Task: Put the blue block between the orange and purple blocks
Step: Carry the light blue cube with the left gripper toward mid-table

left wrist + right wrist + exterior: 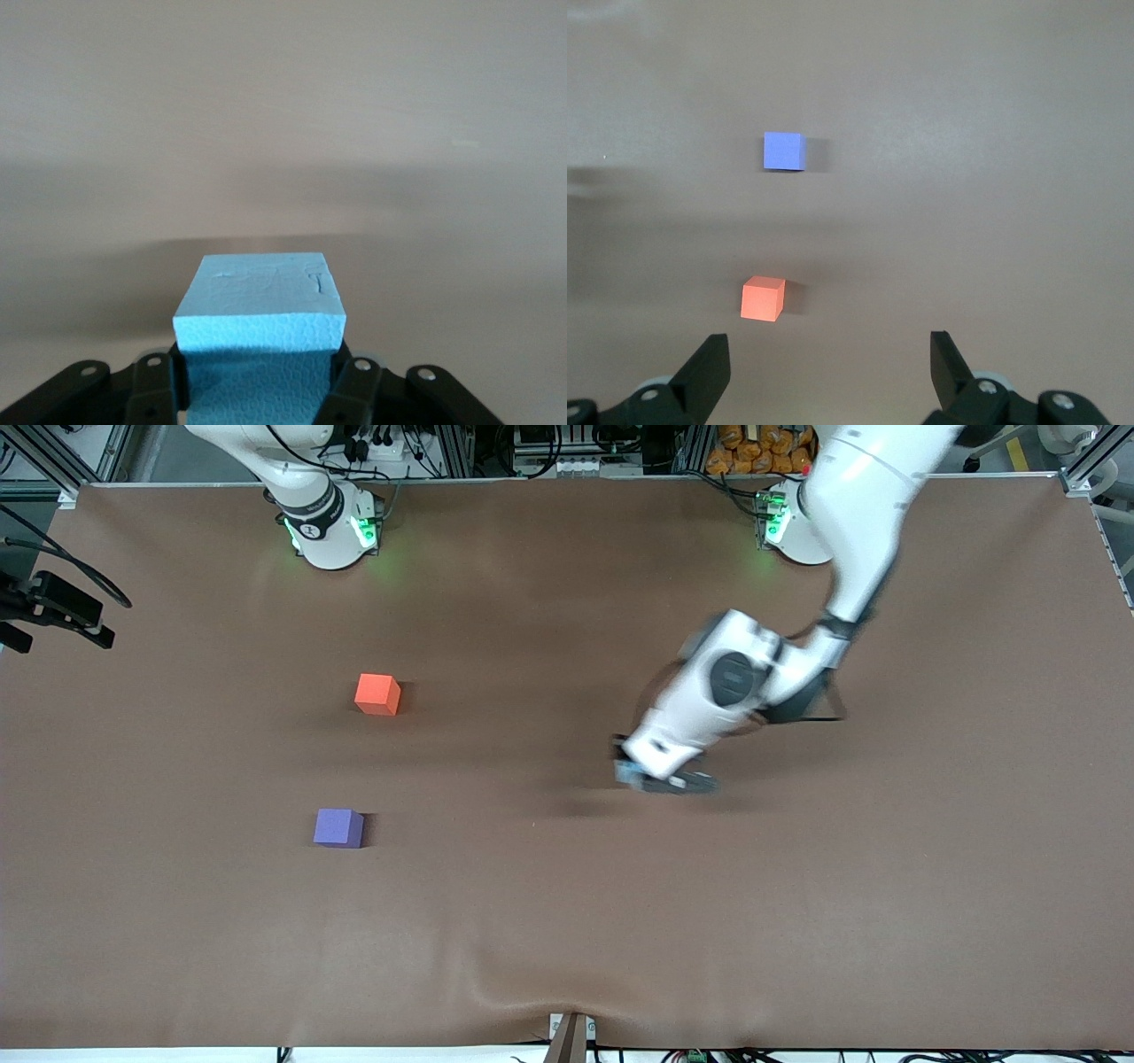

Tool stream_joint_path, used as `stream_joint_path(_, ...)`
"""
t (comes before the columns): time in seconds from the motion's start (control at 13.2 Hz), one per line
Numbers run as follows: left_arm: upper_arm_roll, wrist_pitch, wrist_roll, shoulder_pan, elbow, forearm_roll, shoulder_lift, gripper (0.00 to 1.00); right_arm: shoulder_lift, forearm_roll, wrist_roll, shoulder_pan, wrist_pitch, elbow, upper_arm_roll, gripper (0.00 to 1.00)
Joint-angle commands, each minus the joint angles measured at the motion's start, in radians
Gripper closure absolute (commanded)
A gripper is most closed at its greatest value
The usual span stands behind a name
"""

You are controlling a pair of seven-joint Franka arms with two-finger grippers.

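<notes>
The blue block [259, 301] is a light sky-blue cube held between the fingers of my left gripper [259, 376]. In the front view my left gripper [664, 779] is above the brown table toward the left arm's end, with only a corner of the blue block [627, 772] showing under it. The orange block [377, 694] and the purple block [338, 828] sit apart toward the right arm's end, the purple one nearer the front camera. My right gripper [830, 354] is open and empty, high over the table, looking down on the orange block [763, 298] and the purple block [783, 150].
A brown cloth [567, 921] covers the table, with a wrinkle at its near edge [532, 1001]. My black right gripper [53, 607] juts in at the right arm's end. The arm bases [332, 531] stand along the far edge.
</notes>
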Motion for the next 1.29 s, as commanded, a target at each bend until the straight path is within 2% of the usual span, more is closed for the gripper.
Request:
stream_joint_path(0.0,0.053,-0.008,-0.204,-0.146,0.238,-0.009,0.165,1.0,0.015,0.023,-0.017,-0.025,-0.01,0.014,0.014,0.0)
stream_joint_path(0.23,0.133,-0.005,-0.303,-0.318,0.416,-0.006,0.297,1.0,0.015,0.023,-0.017,-0.023,-0.01,0.014,0.014,0.0)
stream_joint_path(0.38,0.246,0.002,-0.264,-0.443,0.445,-0.009,0.323,1.0,0.024,0.023,-0.017,-0.025,-0.01,0.014,0.014,0.0)
stream_joint_path(0.45,0.262,0.014,-0.263,-0.465,0.445,-0.009,0.331,1.0,0.027,0.023,-0.017,-0.023,-0.011,0.014,0.014,0.0)
stream_joint_path(0.53,0.264,0.035,-0.276,-0.468,0.442,-0.009,0.348,0.93,0.028,0.023,-0.017,-0.023,-0.016,0.014,0.014,0.0)
stream_joint_path(0.61,0.264,0.046,-0.279,-0.475,0.439,-0.009,0.356,0.72,0.045,0.021,-0.02,-0.023,-0.016,0.014,0.014,0.0)
stream_joint_path(0.68,0.265,0.052,-0.281,-0.479,0.438,-0.007,0.357,0.01,0.08,0.021,-0.022,-0.027,-0.016,0.017,0.014,0.0)
stream_joint_path(0.91,0.287,0.008,-0.302,-0.499,0.435,-0.006,0.299,0.0,0.1,0.021,-0.029,-0.024,-0.014,0.017,0.014,0.0)
stream_joint_path(1.06,0.316,-0.127,-0.315,-0.502,0.431,-0.004,0.212,0.0,0.105,0.023,-0.026,-0.004,-0.007,0.019,0.02,0.0)
stream_joint_path(1.21,0.356,-0.292,-0.312,-0.475,0.422,-0.001,0.073,0.0,0.136,0.024,-0.014,0.076,-0.004,0.026,0.022,0.0)
